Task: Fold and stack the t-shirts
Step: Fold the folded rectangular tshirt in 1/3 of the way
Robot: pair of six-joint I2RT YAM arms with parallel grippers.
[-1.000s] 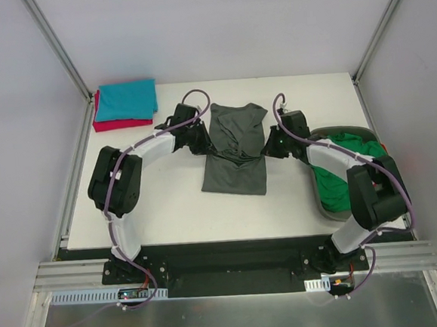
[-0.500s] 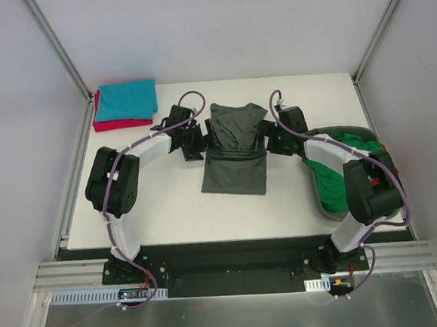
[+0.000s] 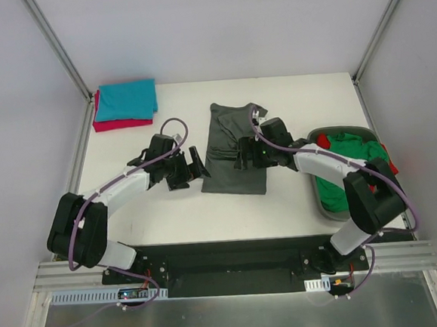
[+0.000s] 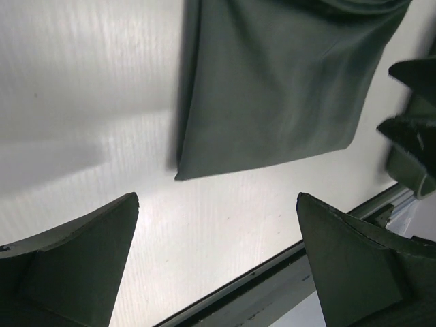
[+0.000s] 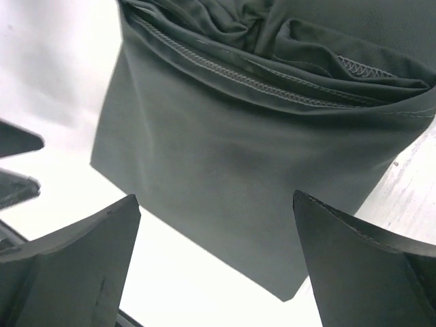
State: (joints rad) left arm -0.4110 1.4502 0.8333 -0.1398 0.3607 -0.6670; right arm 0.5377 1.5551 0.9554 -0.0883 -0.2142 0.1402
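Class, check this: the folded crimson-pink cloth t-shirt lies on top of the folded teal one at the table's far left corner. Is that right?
No: the folded teal cloth t-shirt lies on top of the crimson-pink cloth t-shirt, not under it, as the top external view shows. The place given is right.

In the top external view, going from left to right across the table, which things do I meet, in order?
teal t-shirt → left gripper → dark grey t-shirt → tub holding the green t-shirt
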